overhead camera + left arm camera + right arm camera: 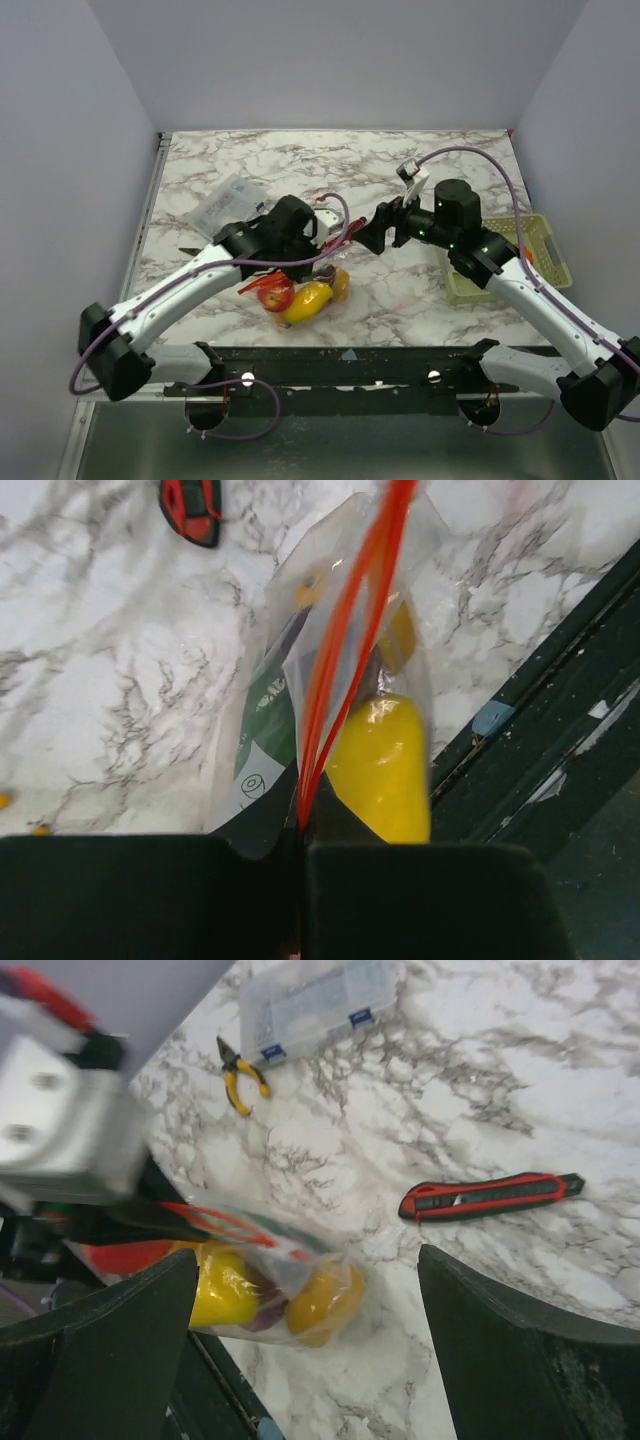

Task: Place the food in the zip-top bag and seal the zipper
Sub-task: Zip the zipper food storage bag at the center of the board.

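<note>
Currently the left gripper (300, 855) has its jaws clamped together on the zipper (345, 650) of the zip-top bag (300, 290). The zipper's two orange-red tracks meet at the jaws and run slightly apart farther along. The bag's filled body rests at the near edge of the surface (420, 170). Inside it are a yellow piece (385, 770), an orange piece (322, 1302) and a red piece (275, 293).

The right gripper (310, 1350) hovers just beside the bag with its jaws wide apart, holding nothing.

Other containers: a clear lidded box (315, 1000) with blue latches stands at the far left, with yellow-handled pliers (240, 1070) near it. A green basket (545, 245) stands at the right edge, partly covered by the right arm. A red-and-black cutter (490, 1195) lies on the surface outside the bag.
</note>
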### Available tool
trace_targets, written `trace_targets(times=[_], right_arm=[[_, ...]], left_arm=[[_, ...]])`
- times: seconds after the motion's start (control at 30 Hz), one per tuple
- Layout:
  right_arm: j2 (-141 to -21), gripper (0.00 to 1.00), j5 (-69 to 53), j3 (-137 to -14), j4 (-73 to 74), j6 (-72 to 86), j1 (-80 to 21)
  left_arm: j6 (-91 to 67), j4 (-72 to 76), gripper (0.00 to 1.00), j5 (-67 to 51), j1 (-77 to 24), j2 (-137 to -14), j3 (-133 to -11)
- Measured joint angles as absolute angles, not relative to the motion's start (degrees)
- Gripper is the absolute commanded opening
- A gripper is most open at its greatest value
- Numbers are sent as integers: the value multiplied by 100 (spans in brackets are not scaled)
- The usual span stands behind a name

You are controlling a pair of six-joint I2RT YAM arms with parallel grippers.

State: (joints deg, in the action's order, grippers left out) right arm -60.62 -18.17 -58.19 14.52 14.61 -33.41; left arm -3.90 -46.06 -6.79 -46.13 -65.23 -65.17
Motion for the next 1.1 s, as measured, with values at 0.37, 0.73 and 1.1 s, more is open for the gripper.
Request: trace_targets(times=[0.37,0.73,1.1], right_arm=[[-5655,94,-3061,-4495,156,1415,-3341],[-5476,95,-3809,-4032,-856,1347,-3326],[-6012,58,-5183,-3992,-1468,1483,-3297]], left_arm=[[-454,-4482,0,-1138,-4600,-6366,-6733],[-836,-3426,0,-2379,-4145,-5334,-5502],[-773,-3100,0,-3011,-4130,-5376,-5194]])
